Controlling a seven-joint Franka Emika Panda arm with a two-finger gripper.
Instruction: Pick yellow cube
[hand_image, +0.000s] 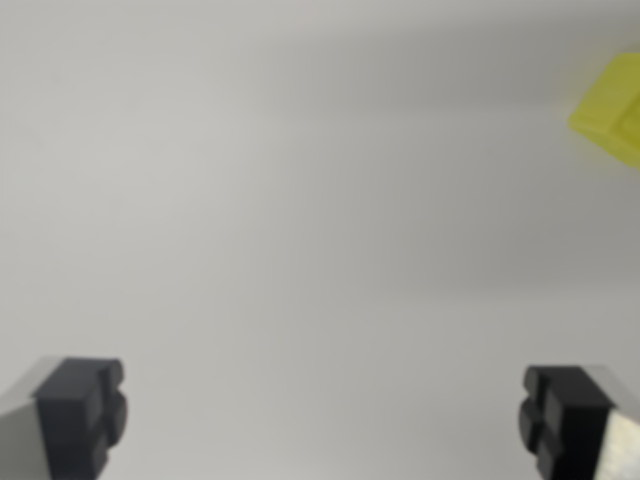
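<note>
The yellow cube (612, 106) lies at the upper edge of the wrist view's right, blurred and cut off by the frame. It rests on a plain light grey surface (300, 200). My gripper (320, 415) is open, with its two dark fingertips far apart at the bottom corners of the picture. One pad (85, 410) shows at the wrist view's left, the other pad (560, 415) at its right. Nothing sits between them. The cube is well away from the fingers, up and to the right of them.
</note>
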